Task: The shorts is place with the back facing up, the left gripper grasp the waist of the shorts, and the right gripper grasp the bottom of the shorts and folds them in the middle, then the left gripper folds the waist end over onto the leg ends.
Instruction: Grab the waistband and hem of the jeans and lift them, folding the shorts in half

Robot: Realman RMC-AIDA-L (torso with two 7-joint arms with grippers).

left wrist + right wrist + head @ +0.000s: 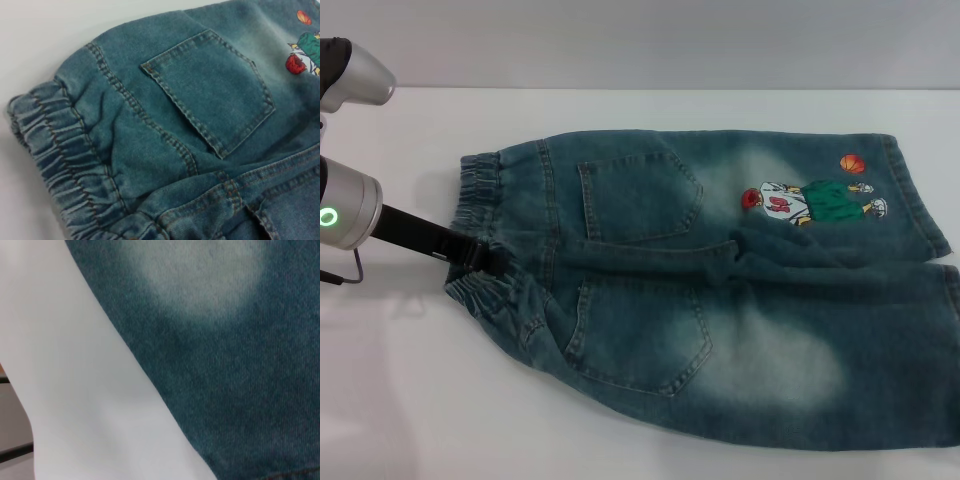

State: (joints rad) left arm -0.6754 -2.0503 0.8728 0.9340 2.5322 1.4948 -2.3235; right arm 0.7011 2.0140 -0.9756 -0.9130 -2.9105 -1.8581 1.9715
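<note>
Across the middle and right of the white tabletop (pixel 410 400), the head view shows the shorts (pixel 720 300) spread flat, pockets up, with the leg ends (pixel 920 200) running off toward the right edge and the waist of the shorts (pixel 480 230) toward the left edge. The left gripper (pixel 485 262) comes in low from the left edge on its silver arm with the green ring and meets the gathered band at its middle, where the denim bunches up around the tip; whether the jaws are closed on the cloth cannot be told. The right gripper is not in this view.

In the left wrist view the ruffled waistband (pixel 60 165) and one patch pocket (pixel 210 95) fill the picture from close by, with the cartoon print (pixel 305 50) at the far side; the arm's own fingers do not show.

The right wrist view looks down on faded denim beside bare tabletop, with a stitched hem (pixel 295 473) just visible, so that arm seems to hover near the bottom of the shorts.

The step in hand looks like taking hold for the middle fold. It should go well if the left gripper catches the full thickness of the elastic band, not one ruffle. Nothing else lies on the tabletop to block the fold; the legs lying near the right edge of the view may drag.
</note>
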